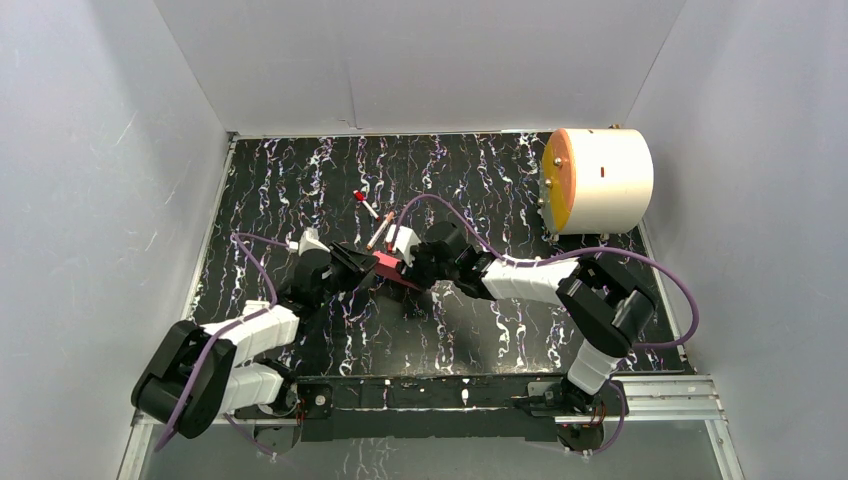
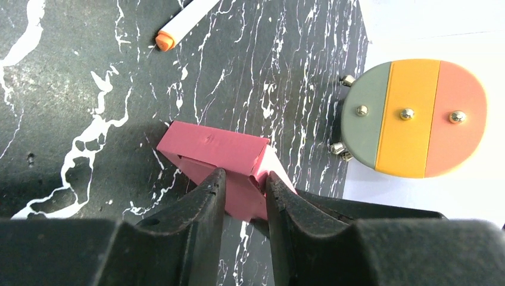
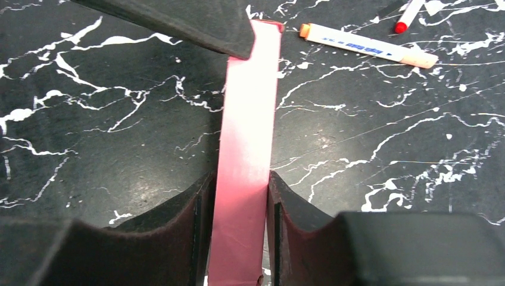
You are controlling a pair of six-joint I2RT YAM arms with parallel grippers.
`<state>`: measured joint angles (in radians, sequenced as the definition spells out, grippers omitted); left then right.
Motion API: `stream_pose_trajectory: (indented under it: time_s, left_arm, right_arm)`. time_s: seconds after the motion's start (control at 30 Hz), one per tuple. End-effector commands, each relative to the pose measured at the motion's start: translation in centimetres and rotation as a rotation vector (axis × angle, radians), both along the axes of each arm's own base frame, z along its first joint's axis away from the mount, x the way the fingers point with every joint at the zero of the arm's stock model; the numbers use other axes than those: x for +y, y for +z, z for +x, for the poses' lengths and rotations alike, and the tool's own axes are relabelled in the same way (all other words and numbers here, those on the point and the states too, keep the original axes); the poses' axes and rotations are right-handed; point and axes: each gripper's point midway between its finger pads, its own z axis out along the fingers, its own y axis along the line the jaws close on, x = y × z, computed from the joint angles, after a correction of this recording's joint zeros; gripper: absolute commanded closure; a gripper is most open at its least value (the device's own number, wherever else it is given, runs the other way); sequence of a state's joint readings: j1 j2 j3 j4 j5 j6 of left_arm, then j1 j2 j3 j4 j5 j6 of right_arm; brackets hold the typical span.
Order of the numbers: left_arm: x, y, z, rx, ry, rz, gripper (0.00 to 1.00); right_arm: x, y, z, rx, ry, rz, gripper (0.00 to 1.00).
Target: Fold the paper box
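I'm looking at a black, white-veined marble-pattern tabletop (image 1: 500,330) boxed in by plain white panels (image 1: 400,60). My left gripper (image 2: 245,179) is narrowly parted and closing at one end of the red-pink thin-card paper box (image 2: 214,146). My right gripper (image 3: 240,185) grasps the opposite end, with the box bridging both jaws. A white orange-tipped marker pen (image 3: 369,49) lies beyond the right jaws.

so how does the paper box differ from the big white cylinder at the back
The paper box is small, flat-sided and red-pink; the cylinder is far bigger, round and white. The box is mid-table between the left pincer and right pincer; the cylinder lies on its side in the far right corner, untouched. Both are above the same black marbled table.
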<state>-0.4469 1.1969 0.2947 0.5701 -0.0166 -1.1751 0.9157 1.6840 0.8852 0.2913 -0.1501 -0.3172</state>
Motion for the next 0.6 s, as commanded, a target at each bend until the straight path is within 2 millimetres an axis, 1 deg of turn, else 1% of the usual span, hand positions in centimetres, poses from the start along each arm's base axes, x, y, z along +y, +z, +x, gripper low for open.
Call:
stream_pose_trajectory:
  time_s: [0.0,0.03,0.1,0.17,0.3,0.4,0.5,0.57]
  left_arm:
    - [3.6,-5.9,-1.6,0.142,0.093,0.161,0.73]
    - [3.6,-6.1,-1.6,0.147,0.093,0.162,0.73]
    - [3.6,-6.4,-1.5,0.152,0.09,0.161,0.74]
    - [3.5,-6.6,-1.4,0.158,0.085,0.16,0.75]
    - [3.4,-6.9,-1.5,0.162,0.076,0.163,0.76]
    - [3.5,-7.0,-1.6,0.161,0.079,0.161,0.76]
    - [3.3,-6.9,-1.6,0.156,0.071,0.156,0.77]
    - [3.2,-6.9,-1.5,0.156,0.063,0.154,0.77]
  right_arm:
    - [0.5,0.3,-0.6,0.068,0.006,0.058,0.54]
    - [0.6,0.6,-0.5,0.077,-0.004,0.072,0.49]
    - [0.5,1.4,-0.3,0.106,-0.023,0.112,0.36]
    - [0.5,2.4,-0.2,0.141,-0.029,0.164,0.29]
    - [-0.3,4.6,0.8,0.162,-0.094,0.25,0.22]
    - [-0.8,6.2,0.9,0.198,-0.128,0.319,0.17]
    - [-1.4,7.3,0.8,0.251,-0.179,0.381,0.17]
    - [-2.0,7.8,0.8,0.28,-0.221,0.431,0.19]
